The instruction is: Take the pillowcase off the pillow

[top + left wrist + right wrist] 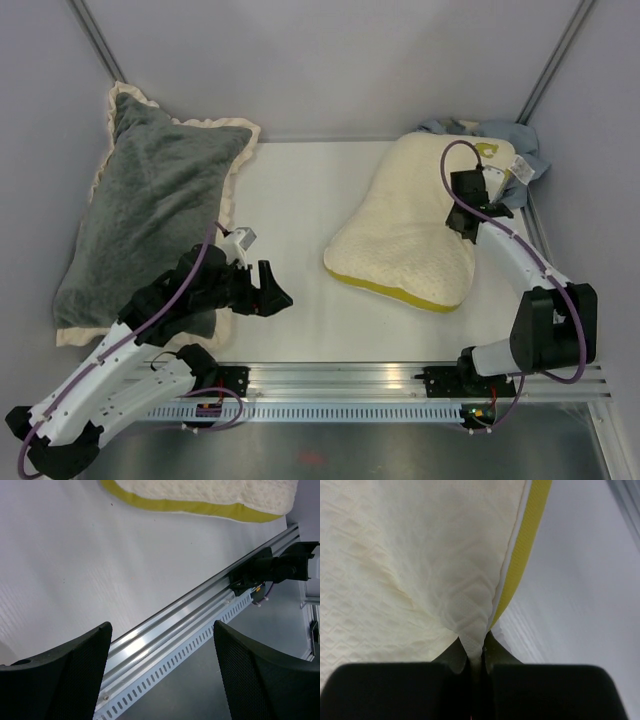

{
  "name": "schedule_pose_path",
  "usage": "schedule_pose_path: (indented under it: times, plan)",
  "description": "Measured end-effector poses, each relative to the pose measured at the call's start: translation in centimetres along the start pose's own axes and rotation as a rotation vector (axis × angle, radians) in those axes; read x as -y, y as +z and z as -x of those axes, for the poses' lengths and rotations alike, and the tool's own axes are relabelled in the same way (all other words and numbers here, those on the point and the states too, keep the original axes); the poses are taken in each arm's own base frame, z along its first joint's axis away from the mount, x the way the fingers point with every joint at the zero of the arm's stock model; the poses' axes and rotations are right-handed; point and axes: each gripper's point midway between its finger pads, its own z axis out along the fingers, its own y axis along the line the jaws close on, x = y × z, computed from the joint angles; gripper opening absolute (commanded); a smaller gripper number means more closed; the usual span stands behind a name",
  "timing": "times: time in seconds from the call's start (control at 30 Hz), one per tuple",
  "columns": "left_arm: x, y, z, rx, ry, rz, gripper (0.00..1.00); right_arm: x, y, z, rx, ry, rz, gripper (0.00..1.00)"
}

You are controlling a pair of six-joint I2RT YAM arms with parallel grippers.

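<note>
right gripper pinches the pillow; left gripper spread apart; its logo unreadable

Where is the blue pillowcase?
In the top view, the pillowcase is bunched up in the far right corner of the table, peeking out from behind the far end of the cream pillow.

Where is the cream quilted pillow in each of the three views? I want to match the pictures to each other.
Top external: the pillow lies right of centre on the table.
Left wrist: the pillow is at the top edge; only its near border shows.
Right wrist: the pillow fills the left and centre, its edge pinched by the right arm's fingers.
Shared landmark: the yellow-green edge band, seen in all three views.
</note>
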Motion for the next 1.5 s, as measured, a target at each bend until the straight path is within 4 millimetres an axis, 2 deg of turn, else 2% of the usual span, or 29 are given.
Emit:
schedule_pose_path:
  times: [0.1, 0.13, 0.17, 0.2, 0.23, 0.27, 0.37, 0.47, 0.6, 0.7, 0.77, 0.87, 1.0, 1.13, 1.23, 1.33, 1.5]
  plan:
    - [0.3, -0.1, 0.0, -0.001, 0.002, -0.016, 0.87, 3.5, 0.7, 0.6, -0.025, 0.026, -0.082, 0.00]
    - [0.3, -0.1, 0.0, 0.000, 0.002, -0.018, 0.87, 4.4, 0.8, 0.8, -0.035, 0.031, -0.103, 0.05]
    - [0.4, -0.2, 0.0, 0.001, 0.003, -0.021, 0.87, 5.2, 0.9, 1.1, -0.042, 0.038, -0.123, 0.16]
    - [0.4, -0.2, 0.0, 0.001, 0.003, -0.022, 0.87, 5.7, 0.9, 1.3, -0.045, 0.042, -0.136, 0.35]
    - [0.4, -0.2, -0.1, 0.000, 0.003, -0.023, 0.87, 6.3, 0.8, 1.9, -0.047, 0.050, -0.152, 0.79]
    - [0.4, -0.1, -0.1, -0.002, 0.003, -0.024, 0.87, 6.9, 0.7, 2.5, -0.042, 0.056, -0.175, 0.97]
    - [0.0, 0.2, -0.6, -0.012, 0.001, -0.021, 0.87, 8.6, -0.1, 4.7, 0.003, 0.063, -0.238, 0.98]
    - [-0.2, 0.7, -1.1, -0.033, -0.003, -0.021, 0.87, 9.1, -1.8, 6.3, 0.067, 0.089, -0.230, 0.98]
    - [-0.1, 1.5, -1.1, -0.049, -0.006, -0.020, 0.88, 8.4, -5.5, 8.1, 0.169, 0.113, -0.131, 0.98]
    - [0.0, 2.1, -0.8, -0.051, -0.006, -0.022, 0.87, 7.1, -7.8, 8.8, 0.229, 0.127, -0.018, 0.98]
    - [-0.1, 2.5, -0.8, -0.051, -0.005, -0.024, 0.88, 5.8, -8.4, 8.1, 0.231, 0.126, 0.071, 0.98]
    - [-0.2, 3.0, -1.0, -0.055, -0.006, -0.028, 0.87, 3.4, -7.8, 6.0, 0.193, 0.123, 0.214, 0.98]
    - [-0.6, 3.2, -1.6, -0.063, -0.007, -0.025, 0.87, -0.1, -6.0, 1.0, 0.073, 0.133, 0.420, 0.98]
    - [-0.7, 2.4, -1.5, -0.035, -0.002, -0.028, 0.88, -2.7, -5.9, -3.2, -0.024, 0.172, 0.601, 0.98]
    - [-0.6, 2.0, -1.3, -0.014, 0.002, -0.036, 0.88, -4.2, -6.6, -4.2, -0.056, 0.186, 0.696, 0.98]
    - [-0.5, 1.8, -1.3, -0.007, 0.003, -0.042, 0.88, -5.4, -7.4, -3.8, -0.040, 0.175, 0.756, 0.98]
    - [-0.7, 2.5, -1.5, -0.032, -0.005, -0.032, 0.88, -5.4, -6.9, -4.3, -0.056, 0.157, 0.745, 0.98]
